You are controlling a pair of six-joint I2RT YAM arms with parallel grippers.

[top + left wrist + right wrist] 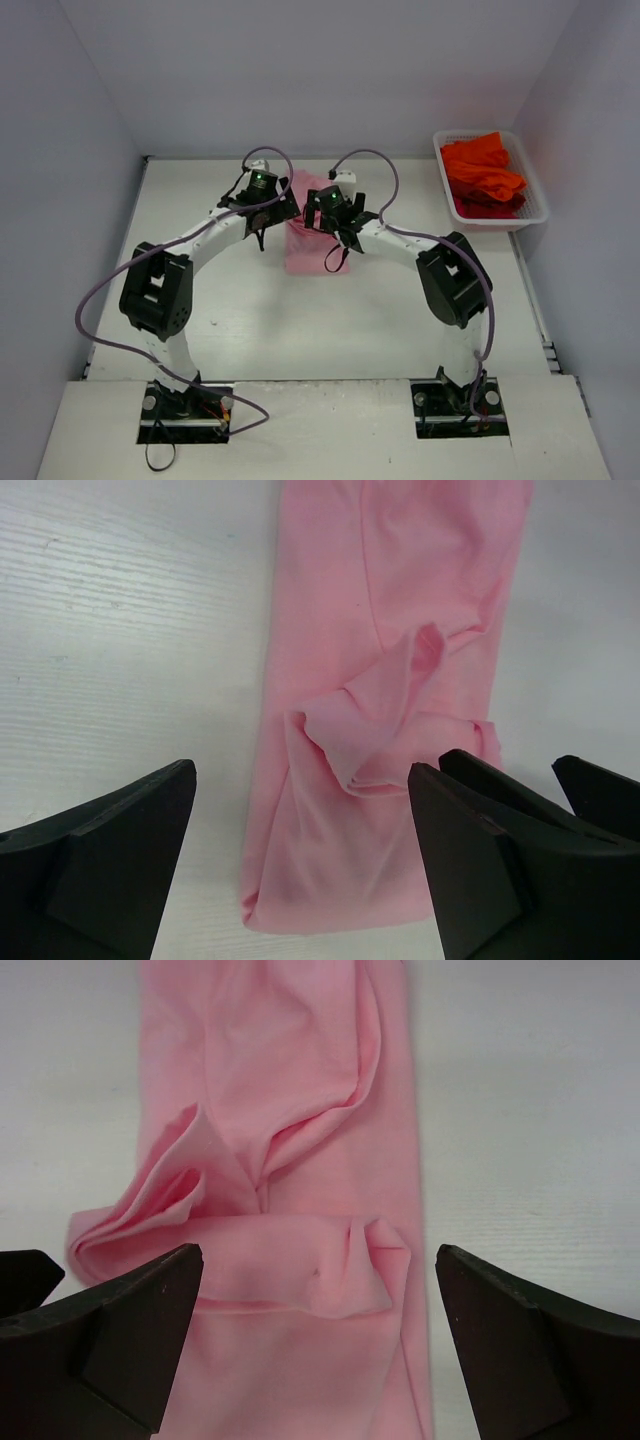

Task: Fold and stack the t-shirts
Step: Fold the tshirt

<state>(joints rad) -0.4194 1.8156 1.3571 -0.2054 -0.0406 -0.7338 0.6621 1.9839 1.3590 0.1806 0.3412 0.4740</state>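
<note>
Pink t-shirt (pixel 380 680) beneath left hand (pixel 300 770) (unheld)

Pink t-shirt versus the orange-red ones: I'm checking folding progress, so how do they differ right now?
The pink t-shirt lies on the table, folded into a long strip with a bunched middle; the orange-red t-shirts sit heaped and crumpled in the white basket. The pink one is directly under the open left gripper and right gripper; the orange-red ones are far from both. Shared: all are soft cloth, none held.
</note>
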